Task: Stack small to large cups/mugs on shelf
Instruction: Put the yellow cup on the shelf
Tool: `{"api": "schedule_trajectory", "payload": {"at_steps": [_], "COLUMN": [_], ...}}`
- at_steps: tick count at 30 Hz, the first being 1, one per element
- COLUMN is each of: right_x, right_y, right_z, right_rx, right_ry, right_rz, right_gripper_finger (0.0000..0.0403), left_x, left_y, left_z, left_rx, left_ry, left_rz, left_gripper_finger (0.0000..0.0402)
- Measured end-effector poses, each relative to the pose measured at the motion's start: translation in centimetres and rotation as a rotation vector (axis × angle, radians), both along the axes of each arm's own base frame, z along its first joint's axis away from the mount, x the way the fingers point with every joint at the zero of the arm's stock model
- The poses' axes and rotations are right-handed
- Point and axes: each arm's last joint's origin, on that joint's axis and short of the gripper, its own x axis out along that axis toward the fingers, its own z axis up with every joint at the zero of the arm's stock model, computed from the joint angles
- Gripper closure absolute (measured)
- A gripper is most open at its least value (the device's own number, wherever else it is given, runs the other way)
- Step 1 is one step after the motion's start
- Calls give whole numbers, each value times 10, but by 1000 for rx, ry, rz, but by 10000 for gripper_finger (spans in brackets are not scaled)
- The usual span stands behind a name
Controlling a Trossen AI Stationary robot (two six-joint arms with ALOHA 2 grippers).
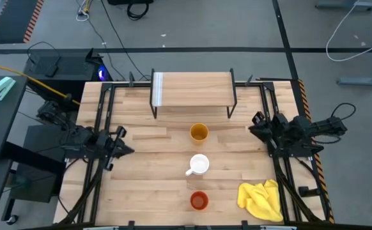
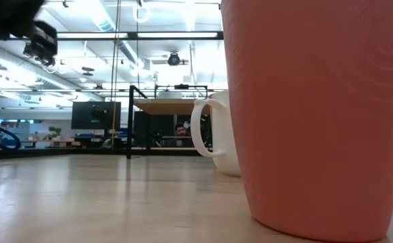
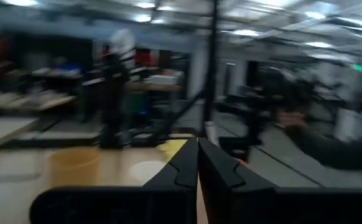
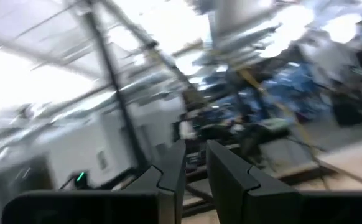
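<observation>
The light-wood shelf stands at the table's far side, with a whitish strip at its left end. In front of it, in a row toward the near edge, stand the yellow-orange tumbler, the white mug with its handle to the left, and the red-orange cup. All three are upright on the tabletop. My left gripper hovers at the table's left side, shut and empty. My right gripper hovers at the right side, its fingers a narrow gap apart, empty. The cup fills the right part of the low view.
A crumpled yellow cloth lies at the near right corner of the table. Black frame rails run along both sides of the table. Bare tabletop lies between each gripper and the row of cups.
</observation>
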Motion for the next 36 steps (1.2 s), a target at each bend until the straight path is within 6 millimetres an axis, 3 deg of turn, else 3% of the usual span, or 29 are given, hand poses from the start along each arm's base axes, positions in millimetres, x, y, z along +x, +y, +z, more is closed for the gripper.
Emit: {"api": "schedule_trajectory", "payload": {"at_steps": [5,13,17,27,31,36], "right_x": [2,9,11,21,38,66], "right_y": [-2,-2,-1,-5,-4,-6], "right_z": [-4,-25,-26,42,69,86], "right_rx": [114,224,285,220,219,229], "right_ry": [52,273,338,554,698,944], "right_rz": [-52,-46,-44,-283,-343,-420], "right_gripper_finger": [331,331,331,331,331,331], "left_x": [1,2,2,2,2,2], "left_y": [4,5,6,7,7,7], "left_z": [-5,-8,-8,-9,-11,-11], "left_rx": [-118,-141,-150,-191,-177,-173], "left_ry": [66,96,97,108,124,127], "left_rz": [130,172,203,227,229,230], "left_gripper_finger": [376,361,363,356,356,360]}}
